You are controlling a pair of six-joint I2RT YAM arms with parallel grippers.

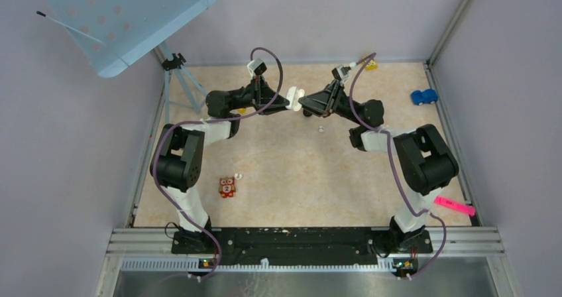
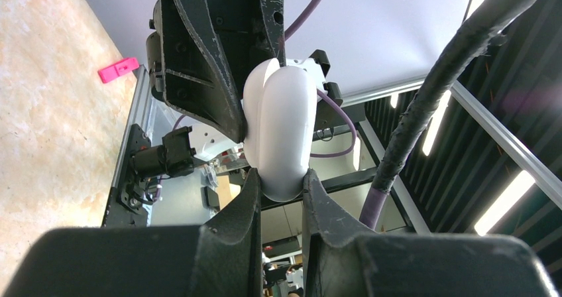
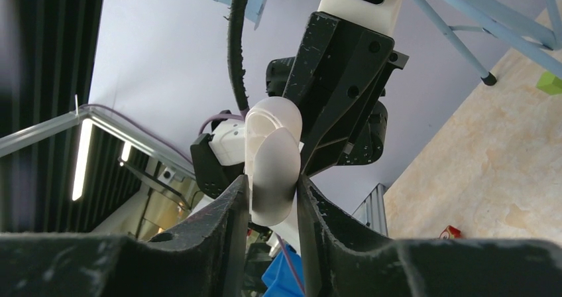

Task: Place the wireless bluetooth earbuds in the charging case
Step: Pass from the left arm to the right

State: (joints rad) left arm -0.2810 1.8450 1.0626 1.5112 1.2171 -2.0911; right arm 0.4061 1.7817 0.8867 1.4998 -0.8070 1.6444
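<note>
My left gripper holds the white charging case (image 1: 295, 98) in the air over the far middle of the table. In the left wrist view my left gripper (image 2: 281, 184) is shut on the rounded end of the case (image 2: 285, 131), whose two halves stand slightly parted. The right gripper (image 3: 273, 194) is closing on the opposite end of the case (image 3: 272, 158). From above, the left gripper (image 1: 287, 101) and the right gripper (image 1: 303, 102) meet nose to nose. One tiny white earbud (image 1: 321, 128) lies on the table below the right gripper, another (image 1: 238, 175) beside the owl figure.
A red owl figure (image 1: 226, 187) stands at the near left. A blue toy car (image 1: 423, 97) and a yellow toy (image 1: 372, 64) sit at the far right. A pink tag (image 1: 454, 205) lies on the table at the near right corner. A blue perforated board (image 1: 126, 12) on a tripod overhangs the far left corner.
</note>
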